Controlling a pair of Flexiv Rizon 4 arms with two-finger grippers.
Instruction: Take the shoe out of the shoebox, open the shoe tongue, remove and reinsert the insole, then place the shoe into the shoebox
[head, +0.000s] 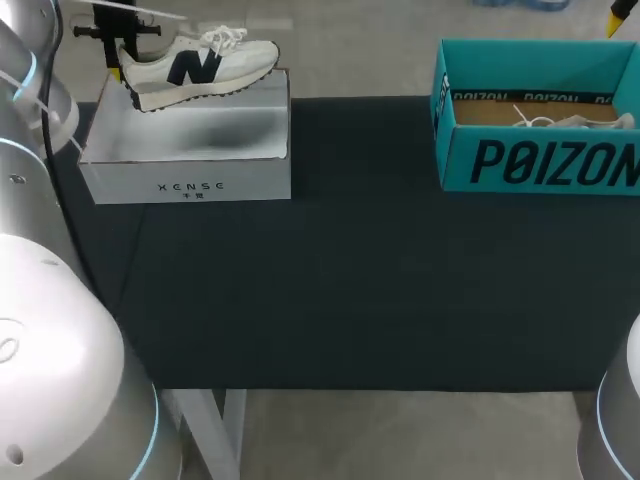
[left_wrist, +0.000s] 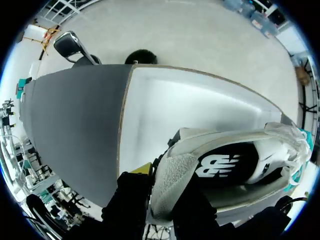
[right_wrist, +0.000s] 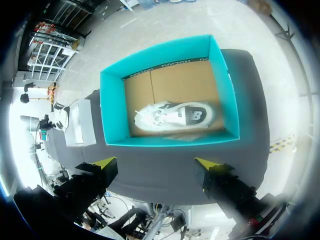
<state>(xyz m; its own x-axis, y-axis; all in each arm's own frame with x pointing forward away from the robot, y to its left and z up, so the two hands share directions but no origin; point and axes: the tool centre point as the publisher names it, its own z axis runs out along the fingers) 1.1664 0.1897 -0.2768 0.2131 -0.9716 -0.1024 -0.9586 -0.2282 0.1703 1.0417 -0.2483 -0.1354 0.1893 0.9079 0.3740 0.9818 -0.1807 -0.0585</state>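
The table (head: 350, 280) top is dark and matt. The white box (head: 190, 140) looks smooth, with a soft sheen. The teal shoebox (head: 540, 160) is cardboard, raw brown inside. The heel lining of the shoe (left_wrist: 220, 165) is nubbly cloth.

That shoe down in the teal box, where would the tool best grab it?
Probably from straight above, since the box walls close off every side. The shoe lies on its side, so pinch across its narrow middle, one finger on the sole, one on the laced top. The open right tool hangs above the box.

One shoe (head: 195, 65) atop the box (head: 185, 140) at the table's (head: 350, 280) far left, another shoe (right_wrist: 172, 116) inside the shoebox (head: 540, 165) far right
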